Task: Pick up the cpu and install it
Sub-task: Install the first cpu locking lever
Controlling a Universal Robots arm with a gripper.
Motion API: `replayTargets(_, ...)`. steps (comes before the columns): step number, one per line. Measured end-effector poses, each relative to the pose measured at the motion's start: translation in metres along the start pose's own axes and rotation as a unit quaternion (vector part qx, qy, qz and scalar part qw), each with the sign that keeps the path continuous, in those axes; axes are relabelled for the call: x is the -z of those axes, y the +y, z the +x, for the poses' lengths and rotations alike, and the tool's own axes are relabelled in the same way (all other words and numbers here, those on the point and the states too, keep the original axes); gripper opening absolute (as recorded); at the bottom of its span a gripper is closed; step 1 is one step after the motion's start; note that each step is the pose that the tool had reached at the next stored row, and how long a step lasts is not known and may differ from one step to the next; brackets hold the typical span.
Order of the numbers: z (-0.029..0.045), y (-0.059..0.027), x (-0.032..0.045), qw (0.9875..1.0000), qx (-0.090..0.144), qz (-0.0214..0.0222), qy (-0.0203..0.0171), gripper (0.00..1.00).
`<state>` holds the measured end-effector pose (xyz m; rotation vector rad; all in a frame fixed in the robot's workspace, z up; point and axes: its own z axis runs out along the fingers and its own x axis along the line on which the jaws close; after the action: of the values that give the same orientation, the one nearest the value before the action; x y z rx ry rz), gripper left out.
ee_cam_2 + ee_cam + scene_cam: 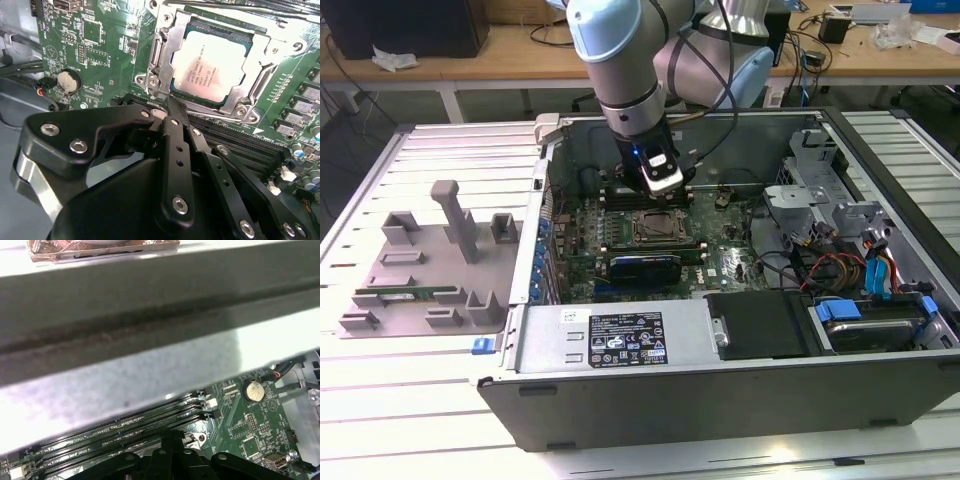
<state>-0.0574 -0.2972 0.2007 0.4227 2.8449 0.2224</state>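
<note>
The cpu [210, 70], a silver-grey square chip, lies flat in the metal socket frame [165, 55] on the green motherboard [720, 260] inside the open computer case. In the exterior view the socket frame [655, 228] is just in front of the arm's wrist. My black gripper [172, 112] hangs low over the board, its tips at the socket's edge and beside the memory slots [125, 430]. The fingers [172, 440] are shut together with nothing seen between them.
The case's back wall [150, 355] stands close to the wrist. A coin battery [67, 81] sits on the board. The power supply [620, 335] and cables [840, 270] fill the case's front and right. A grey fixture [420, 260] on the table holds a green memory stick [405, 296].
</note>
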Motion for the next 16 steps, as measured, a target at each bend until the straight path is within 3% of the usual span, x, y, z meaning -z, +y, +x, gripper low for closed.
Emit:
replayTargets(6,0.0035,0.0045,-0.0003,1.0,0.0,-0.0002,-0.0004,0.11)
replayTargets(14,0.0049,0.0017,-0.0069,1.0,-0.001,-0.0027,-0.0085,0.11)
replayTargets(16,0.005,0.0016,-0.0066,1.0,-0.001,-0.0025,-0.0082,0.11)
